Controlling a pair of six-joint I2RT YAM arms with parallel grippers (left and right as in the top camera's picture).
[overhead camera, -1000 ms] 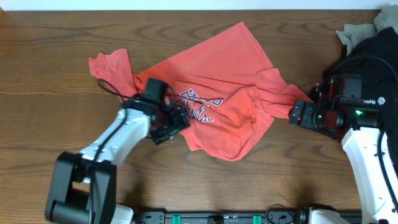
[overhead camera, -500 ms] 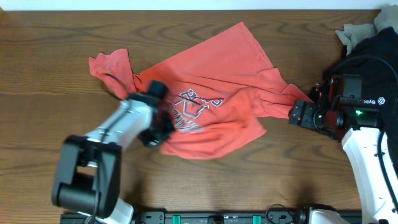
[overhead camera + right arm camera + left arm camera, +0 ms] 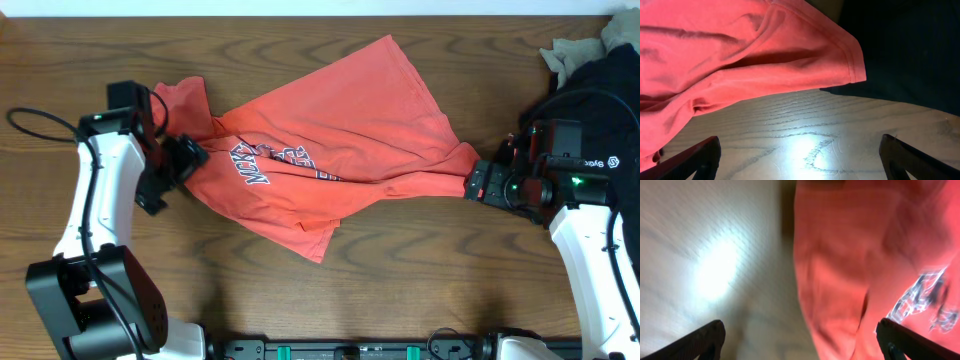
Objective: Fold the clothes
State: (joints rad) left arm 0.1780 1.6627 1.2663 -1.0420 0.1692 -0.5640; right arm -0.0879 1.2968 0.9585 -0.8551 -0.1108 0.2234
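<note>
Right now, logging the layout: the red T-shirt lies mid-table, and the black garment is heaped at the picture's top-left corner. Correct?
Not quite. The red T-shirt does lie mid-table, but the overhead view shows the black garment heaped at the top-right corner, not top-left.

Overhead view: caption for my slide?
Coral-red cotton T-shirt lies rumpled on the brown wooden table, left gripper and right gripper at opposite ends.

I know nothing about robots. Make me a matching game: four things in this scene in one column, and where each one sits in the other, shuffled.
1. T-shirt
2. black garment
3. beige cloth
4. left gripper

a. pale scrap in the far right corner
b. at the shirt's left end
c. spread across the middle
d. heaped at the right edge

Pairs: 1-c, 2-d, 3-a, 4-b
</note>
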